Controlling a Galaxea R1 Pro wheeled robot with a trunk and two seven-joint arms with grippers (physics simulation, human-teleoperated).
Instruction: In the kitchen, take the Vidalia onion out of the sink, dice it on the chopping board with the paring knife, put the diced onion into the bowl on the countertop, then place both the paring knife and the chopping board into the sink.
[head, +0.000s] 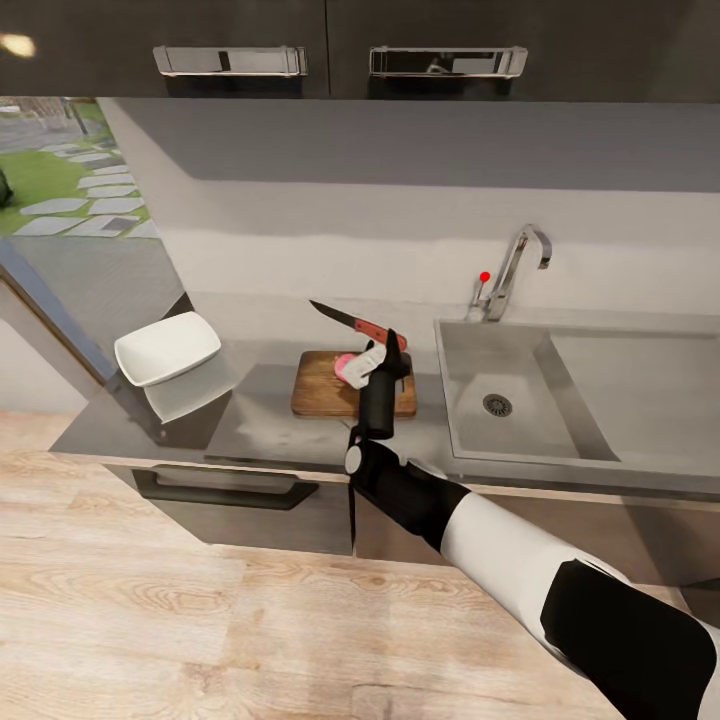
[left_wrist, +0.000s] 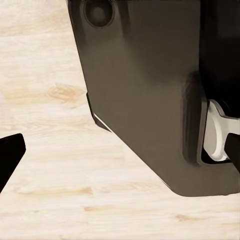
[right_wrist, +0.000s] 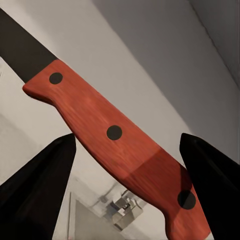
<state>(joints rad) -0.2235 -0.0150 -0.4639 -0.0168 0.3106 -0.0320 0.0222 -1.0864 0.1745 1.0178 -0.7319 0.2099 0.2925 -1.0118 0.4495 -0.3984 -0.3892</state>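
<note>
The dark brown chopping board (head: 320, 395) lies on the grey countertop (head: 260, 425), left of the sink (head: 475, 425). A pink and white Vidalia onion (head: 350, 368) rests on the board, partly hidden by my right gripper (head: 385, 348). That gripper is shut on the red-brown handle of the paring knife (head: 345, 320), held above the board with the dark blade pointing up and left. In the right wrist view the knife handle (right_wrist: 115, 132) crosses between the two dark fingers (right_wrist: 42, 187). The white bowl (head: 168, 347) sits at the counter's left end. My left gripper (left_wrist: 120, 155) hangs open over the wooden floor.
A chrome tap (head: 518, 262) with a red knob (head: 485, 276) stands behind the basin, whose drain (head: 497, 404) is bare. Black upper cabinets (head: 330, 45) hang overhead. Dark cabinet fronts with a long handle (head: 225, 490) sit below the counter. The robot's dark body (left_wrist: 150, 90) is beside the left gripper.
</note>
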